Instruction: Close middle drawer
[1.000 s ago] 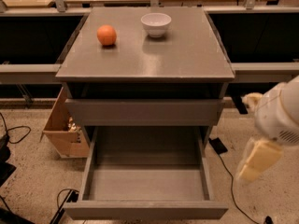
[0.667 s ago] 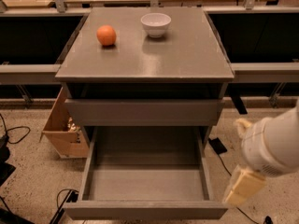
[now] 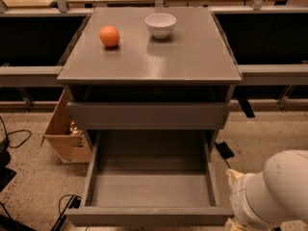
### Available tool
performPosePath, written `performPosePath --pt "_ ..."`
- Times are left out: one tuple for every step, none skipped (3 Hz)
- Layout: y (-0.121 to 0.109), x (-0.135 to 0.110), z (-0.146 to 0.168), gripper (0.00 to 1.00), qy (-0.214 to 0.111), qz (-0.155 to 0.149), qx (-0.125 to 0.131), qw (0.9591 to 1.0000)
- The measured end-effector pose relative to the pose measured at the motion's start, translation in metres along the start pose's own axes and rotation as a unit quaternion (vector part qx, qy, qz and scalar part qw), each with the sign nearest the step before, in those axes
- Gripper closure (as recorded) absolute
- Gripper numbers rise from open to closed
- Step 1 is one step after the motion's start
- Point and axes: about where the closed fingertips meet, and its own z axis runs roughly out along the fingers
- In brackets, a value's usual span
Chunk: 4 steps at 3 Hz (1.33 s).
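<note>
- The middle drawer (image 3: 149,216), a plain gray shallow rectangular box with a flat handleless front, stands pulled far out of the gray cabinet toward the camera. Its bare floor is fully exposed and nothing lies in it.
- By my judgement the task is barely begun. Nothing touches the drawer, and its whole travel back into the cabinet is still left.
- The front panel faces the camera, at the lower edge of the view. Its long axis runs left to right across the picture, and the side walls run back into the cabinet, so the closing push should go straight away from the camera.
- The gripper (image 3: 234,221) sits at the bottom right, just beside the drawer's front right corner, largely hidden under the white rounded arm housing (image 3: 274,191). It is open, and it shows no hold on anything.
- Above, another gray drawer front (image 3: 147,115) stands slightly out under the cabinet's flat gray top (image 3: 192,57).
- On that top rest a round orange fruit (image 3: 109,35) and a small white bowl (image 3: 160,24), well apart from the drawer.
</note>
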Motion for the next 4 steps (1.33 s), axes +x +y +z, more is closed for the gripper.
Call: performPosePath --pt "0.000 0.000 0.000 0.00 0.000 0.000 0.000 1.0000" --pt "0.005 0.005 0.035 0.02 0.026 -0.003 -0.018 0.9995" --pt "0.015 0.018 0.098 0.25 0.030 0.002 -0.058 0.9979" --pt "0.031 0.035 0.160 0.48 0.023 0.007 -0.088 0.9958"
